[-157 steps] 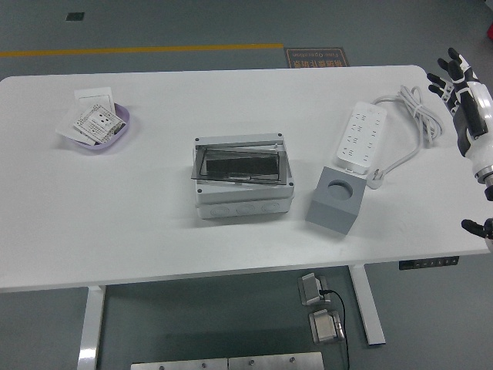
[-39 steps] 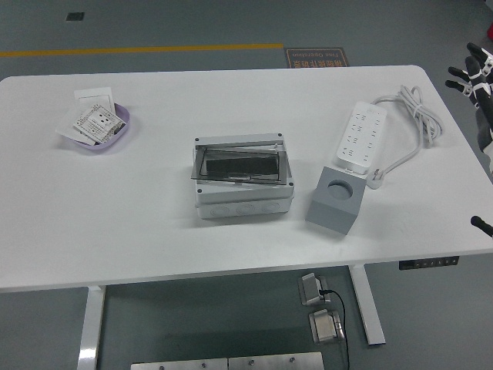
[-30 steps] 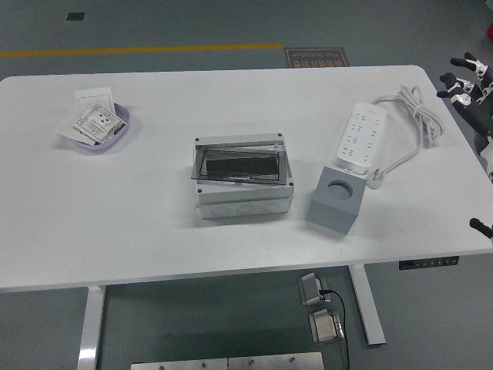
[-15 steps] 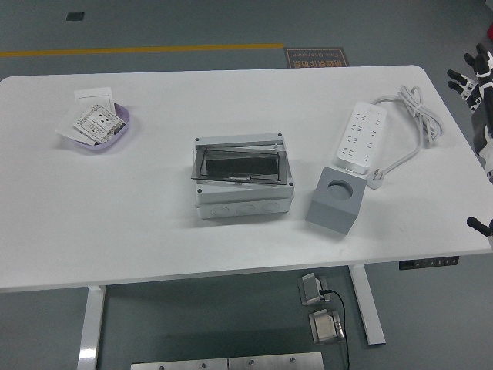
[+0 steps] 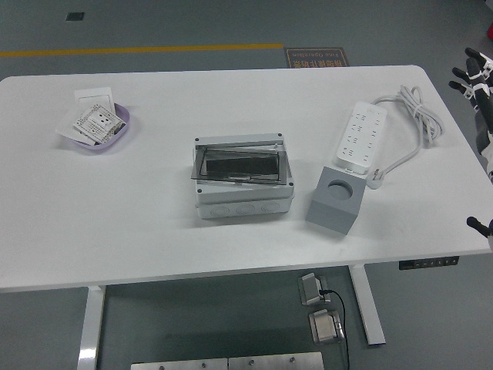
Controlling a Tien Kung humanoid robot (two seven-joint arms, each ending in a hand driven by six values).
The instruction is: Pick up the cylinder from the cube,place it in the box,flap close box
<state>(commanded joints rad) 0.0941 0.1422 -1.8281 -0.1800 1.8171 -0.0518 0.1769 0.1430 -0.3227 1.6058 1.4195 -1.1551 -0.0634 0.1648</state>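
The grey cube [image 5: 334, 202] stands near the table's [image 5: 154, 216] front edge, just right of the box [image 5: 243, 179]; its round socket shows only a flat grey floor, so the cylinder is either seated flush or absent, and this cannot be resolved. The box holds a dark insert, and its smoky transparent flap [image 5: 237, 164] appears to lie across the opening, though whether it is latched is unclear. Beyond the cube lies a white power strip [image 5: 360, 136] with its coiled cable. At far left sits a lilac dish [image 5: 96, 127] of cards. Since five seconds ago the right hand [image 5: 476, 73] has retreated from over the table's right end to the frame edge; judged from this, no approach is under way. Its fingertips are spread and hold nothing; the rest is cropped.
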